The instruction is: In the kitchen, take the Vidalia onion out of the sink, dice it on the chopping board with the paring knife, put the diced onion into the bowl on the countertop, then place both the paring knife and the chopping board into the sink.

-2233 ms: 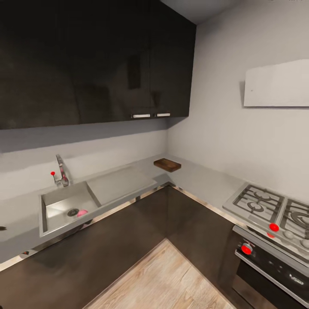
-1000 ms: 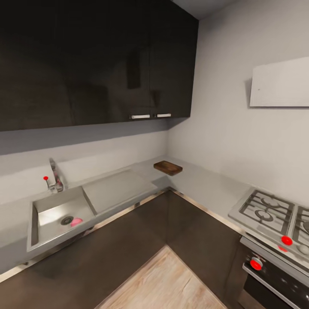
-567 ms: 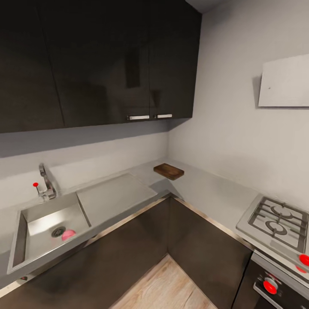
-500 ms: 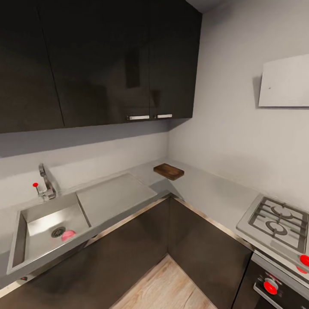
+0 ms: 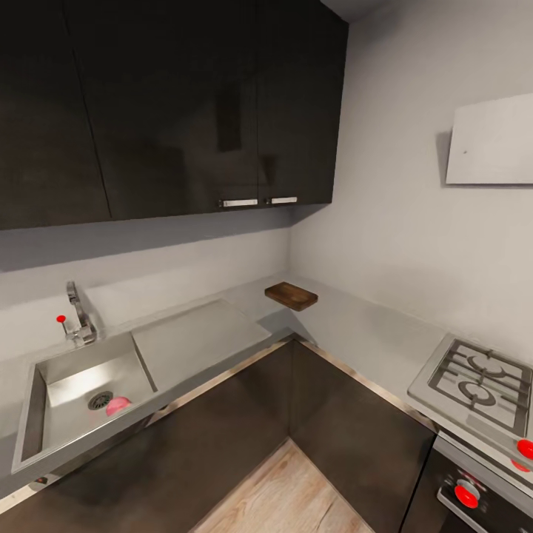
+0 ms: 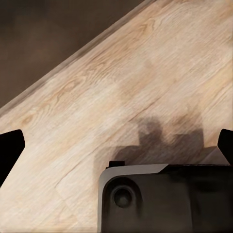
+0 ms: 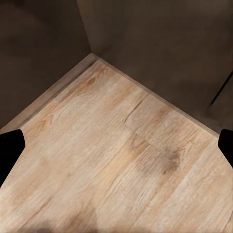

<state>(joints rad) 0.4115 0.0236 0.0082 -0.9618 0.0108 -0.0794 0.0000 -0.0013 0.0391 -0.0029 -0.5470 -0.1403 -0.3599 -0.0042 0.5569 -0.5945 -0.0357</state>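
In the head view the sink (image 5: 81,385) is set in the countertop (image 5: 355,326) at the left, with the tap (image 5: 78,314) behind it; inside the basin a small pink rounded thing (image 5: 117,405) lies just beside the drain (image 5: 100,400), and I judge it is the onion, although its colour is not pale, so a wrong pick is possible if it is something else. The board (image 5: 292,295) lies in the far corner of the countertop, well apart from the sink, and nothing is on it that I can see; the knife and the bowl I cannot find here. The stove (image 5: 477,381) is at the right, near the path of the base, and a turn too tight could bring an arm against it or against the dark cabinets (image 5: 222,437). In the left wrist view the left gripper (image 6: 116,145) points down at the wooden floor (image 6: 145,87); its two dark fingers stand at the opposite edges, wide apart, with nothing between them. In the right wrist view the right gripper (image 7: 116,145) is also spread wide and holds nothing, above the same floor near the cabinet corner (image 7: 90,51). Both arms hang low, so they must rise before the reach into the basin, or they may strike the counter edge
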